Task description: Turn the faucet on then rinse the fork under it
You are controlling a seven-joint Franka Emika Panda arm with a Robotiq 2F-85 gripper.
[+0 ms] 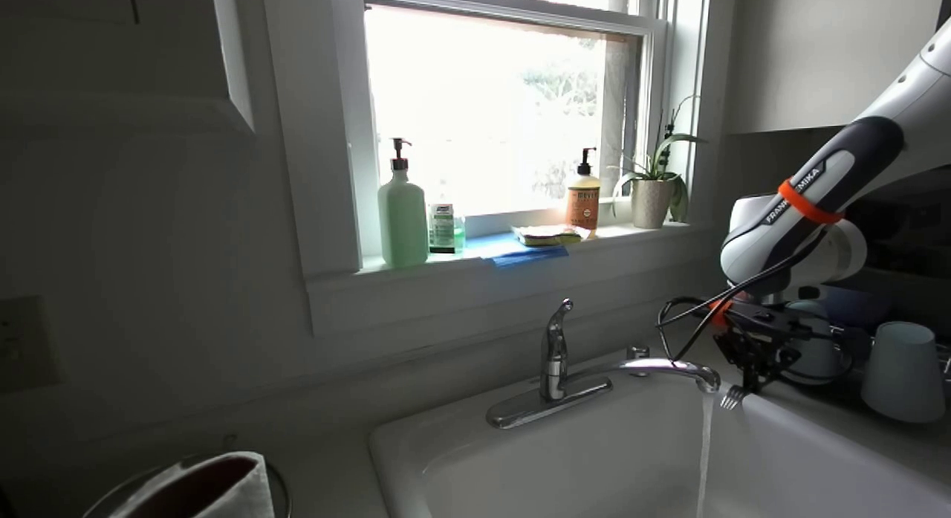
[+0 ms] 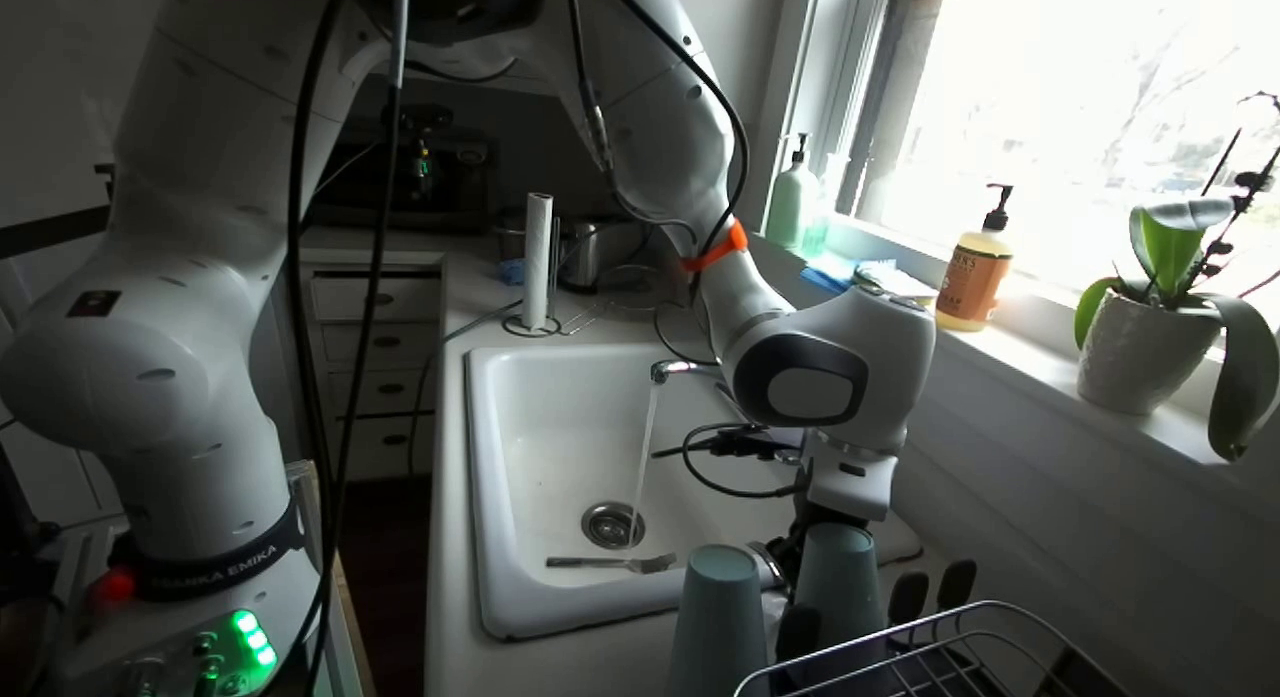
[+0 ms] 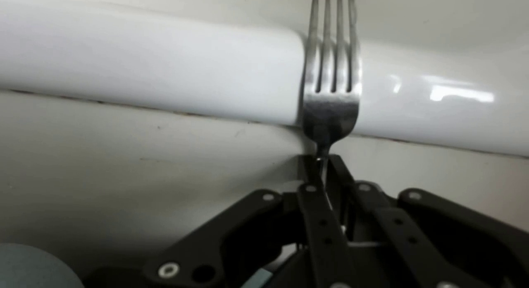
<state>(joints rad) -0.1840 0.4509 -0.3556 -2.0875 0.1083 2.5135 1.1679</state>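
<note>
with the lever faucet (image 1: 553, 371) running, the gripper (image 3: 321, 160) grasps the four-tined fork (image 3: 330, 106) right of the water stream (image 1: 705, 451), rinsing apparently undone.

"What did we read on the arm (image 1: 847, 161)?"
"We read FRANKA EMIKA, partly covered by an orange band (image 1: 810, 205); in an exterior view we also read it on the dark base collar (image 2: 218, 568)."
"And elsewhere?"
"The print on the orange-labelled pump bottle (image 1: 583, 202) and small white-labelled bottle (image 1: 443, 228) was too blurred for us."

Look how that long-spouted silver metal faucet (image 1: 554, 363) gleams! The four-tined silver metal fork (image 3: 332, 104) shows softer sheen; the rectangular white sink (image 3: 165, 65) shines, smooth.
</note>
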